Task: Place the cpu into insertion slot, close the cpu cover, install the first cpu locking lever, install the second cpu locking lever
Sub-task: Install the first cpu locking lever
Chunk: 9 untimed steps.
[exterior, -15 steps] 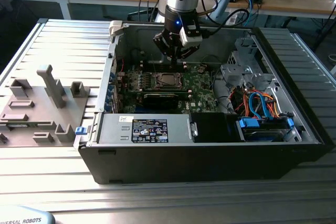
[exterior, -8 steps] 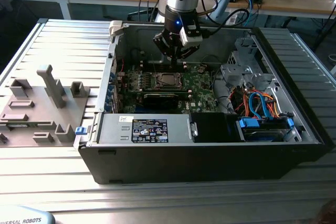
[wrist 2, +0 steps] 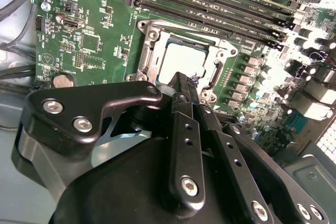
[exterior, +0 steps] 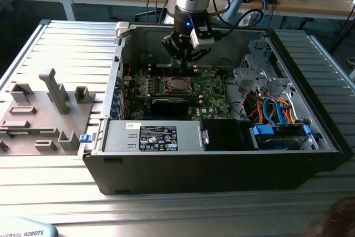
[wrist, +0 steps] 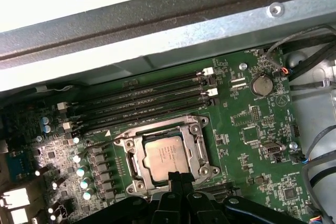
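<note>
The gripper (exterior: 187, 59) hangs inside the open case (exterior: 222, 159), just above the board (exterior: 213, 101), with its fingertips drawn together into a narrow point and, as far as both wrist views show, nothing held between them. Right below that point lies the cpu (wrist: 167, 155), already seated flat in the slot (wrist: 137, 145); the silvery top shows through the cut-out of the cover (wrist: 197, 148), which lies down around it, so placing and closing look done. In the second wrist view the closed tips (wrist 2: 181, 85) appear at the near edge of the cover (wrist 2: 152, 45) only because they are raised above it. What remains in my judgement is the lever work, and the relation that matters is that the gripper hangs above the socket, roughly over the chip (wrist 2: 181, 59). I cannot make out either lever clearly enough to say whether it is latched. Beyond the socket, away from the gripper, run the long memory slots (wrist: 142, 98), lying parallel to the socket's far edge and close to it, and past them the case wall (wrist: 157, 35). To one side stands a row of capacitors (wrist: 84, 174); the other side is lower board with small parts, giving more open room.
</note>
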### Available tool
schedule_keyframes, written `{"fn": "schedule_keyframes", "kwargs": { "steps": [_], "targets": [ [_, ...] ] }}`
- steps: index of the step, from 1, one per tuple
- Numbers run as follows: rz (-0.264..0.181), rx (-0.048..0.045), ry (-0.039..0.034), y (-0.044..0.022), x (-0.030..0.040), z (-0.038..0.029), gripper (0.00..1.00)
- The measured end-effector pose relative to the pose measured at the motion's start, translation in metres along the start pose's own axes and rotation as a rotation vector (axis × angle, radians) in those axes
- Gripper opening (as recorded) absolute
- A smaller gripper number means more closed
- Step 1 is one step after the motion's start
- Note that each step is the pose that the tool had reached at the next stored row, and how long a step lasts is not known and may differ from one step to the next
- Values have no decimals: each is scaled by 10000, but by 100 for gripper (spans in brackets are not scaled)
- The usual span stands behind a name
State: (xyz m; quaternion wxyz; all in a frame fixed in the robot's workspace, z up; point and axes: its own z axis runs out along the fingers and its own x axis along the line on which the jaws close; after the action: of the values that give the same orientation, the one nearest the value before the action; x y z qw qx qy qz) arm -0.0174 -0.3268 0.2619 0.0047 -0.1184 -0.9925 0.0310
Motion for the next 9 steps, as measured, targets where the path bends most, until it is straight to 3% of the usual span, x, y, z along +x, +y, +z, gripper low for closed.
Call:
{"fn": "schedule_keyframes", "kwargs": {
  "steps": [9],
  "targets": [
    [-118, 0, -7, 0, 0, 0, 11]
  ]
}}
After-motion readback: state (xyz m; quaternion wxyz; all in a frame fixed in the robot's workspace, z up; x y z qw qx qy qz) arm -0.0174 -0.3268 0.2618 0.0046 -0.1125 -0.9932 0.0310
